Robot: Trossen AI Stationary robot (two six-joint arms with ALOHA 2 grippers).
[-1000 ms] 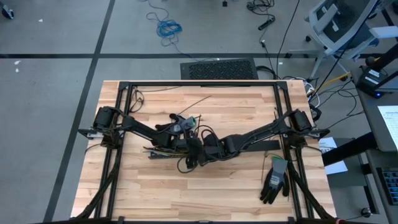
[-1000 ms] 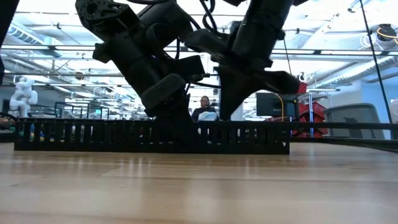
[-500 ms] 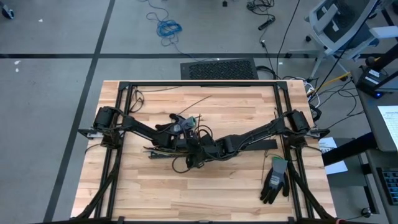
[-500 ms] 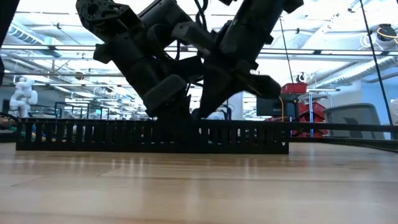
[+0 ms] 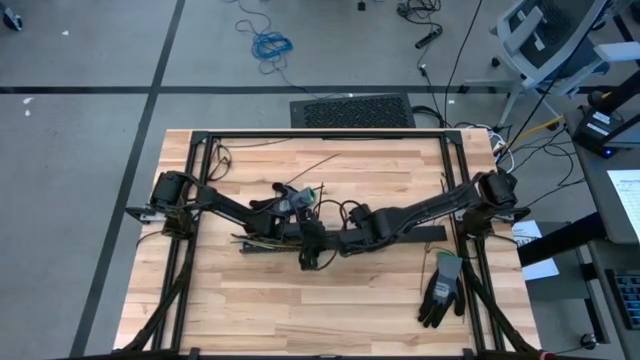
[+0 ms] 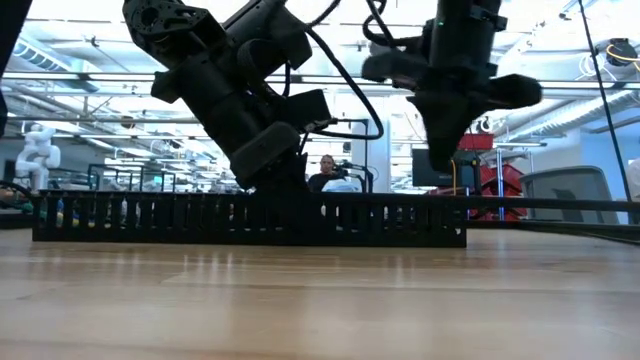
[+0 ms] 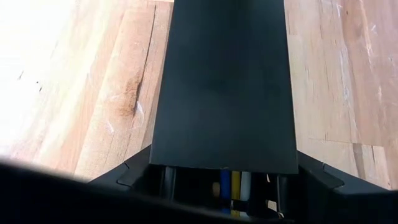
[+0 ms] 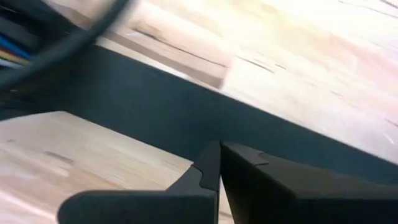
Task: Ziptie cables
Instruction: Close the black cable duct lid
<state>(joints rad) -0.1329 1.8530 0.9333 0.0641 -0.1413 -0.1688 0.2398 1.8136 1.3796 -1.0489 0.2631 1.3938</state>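
From above, the left hand sits on the black slotted duct at the middle of the table, and only its wrist camera shows it clamped around the duct's flat lid with the cables bunched underneath. The right hand, fingers pressed shut and empty, hangs above the duct in the low view. A grey glove lies toward the table's right edge, seen only from overhead.

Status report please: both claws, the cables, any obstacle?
Left claw astride long black slotted duct. Right claw shut, empty. Coloured cables inside. No obstacle seen.
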